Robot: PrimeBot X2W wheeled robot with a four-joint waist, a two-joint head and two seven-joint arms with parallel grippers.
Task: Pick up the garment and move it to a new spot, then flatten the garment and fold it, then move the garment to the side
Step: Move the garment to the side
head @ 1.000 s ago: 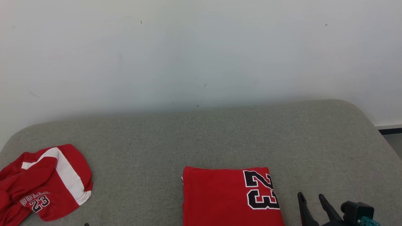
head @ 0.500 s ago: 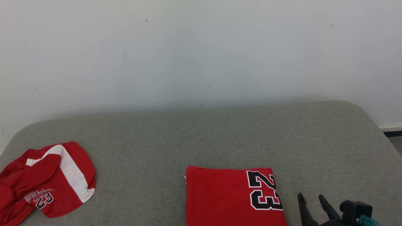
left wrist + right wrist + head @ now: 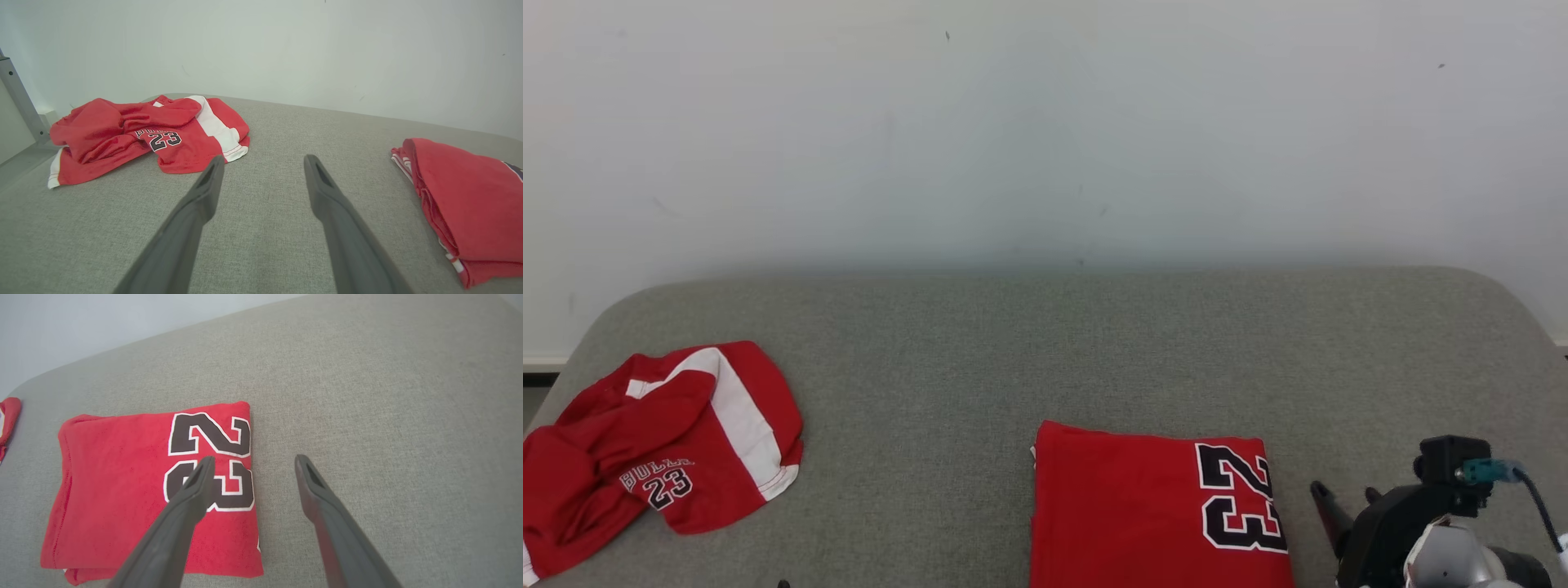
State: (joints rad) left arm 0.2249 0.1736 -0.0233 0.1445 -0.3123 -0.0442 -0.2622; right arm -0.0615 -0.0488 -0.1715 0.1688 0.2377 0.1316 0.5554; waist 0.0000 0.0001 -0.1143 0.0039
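Grey surface (image 3: 1094,343), folded red garment (image 3: 1127,506) numbered 23, crumpled jersey (image 3: 694,425) marked 23, left jaws and right jaws apart, empty

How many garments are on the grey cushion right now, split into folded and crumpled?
Folded red garment: 1
Crumpled red-and-white garment: 1
Total: 2

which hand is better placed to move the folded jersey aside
Right, probably. The right hand hangs open over the numbered edge of the folded jersey; the left hand is open above bare cushion, apart from it, nearer the crumpled jersey.
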